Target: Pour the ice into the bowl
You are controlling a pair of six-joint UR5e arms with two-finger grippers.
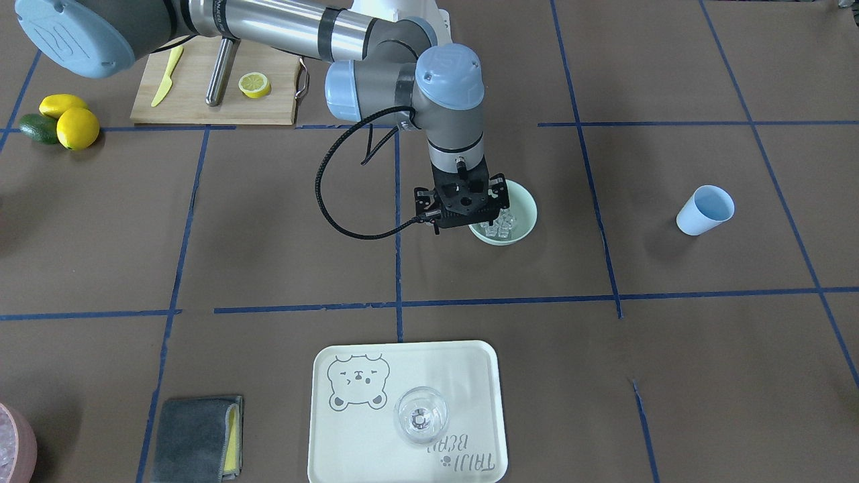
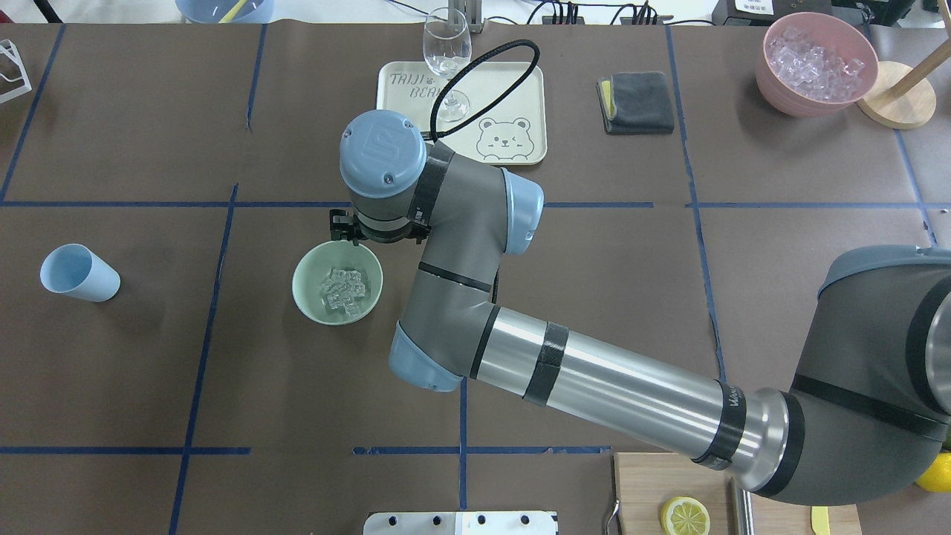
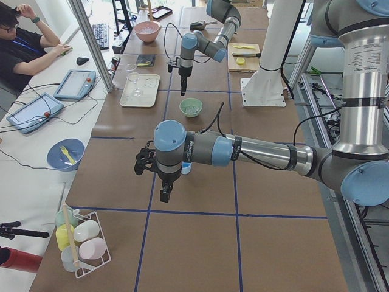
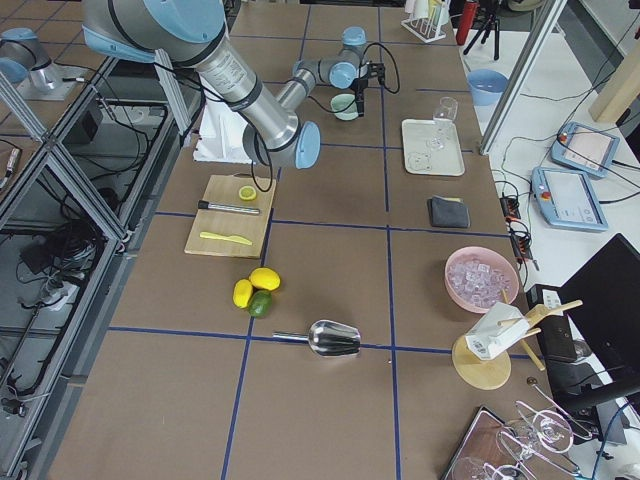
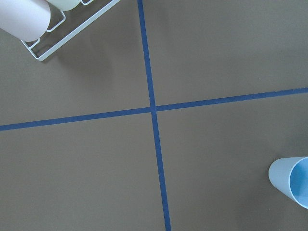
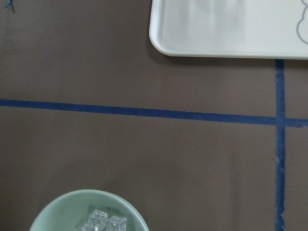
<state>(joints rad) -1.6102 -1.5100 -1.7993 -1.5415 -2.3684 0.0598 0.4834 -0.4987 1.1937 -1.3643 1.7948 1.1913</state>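
Right arm [image 2: 609,386] is spanning the overhead foreground. Ice cubes [image 2: 343,288] are lying heaped inside the mint-green bowl [image 2: 306,276], so pouring is appearing complete. Right gripper [image 1: 465,210] is hovering at its rim, left gripper [image 3: 163,193] idling near the light blue cup [image 2: 78,273]; both are open and empty

Brown table [image 1: 268,235] carries bowl [image 1: 530,213], cup [image 1: 704,210], tray [image 1: 470,365], cloth [image 1: 191,436], cutting board [image 1: 194,100]

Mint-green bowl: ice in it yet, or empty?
Ice is in. A pile of clear ice cubes sits on the floor of the mint-green bowl, seen overhead and from the right wrist camera.
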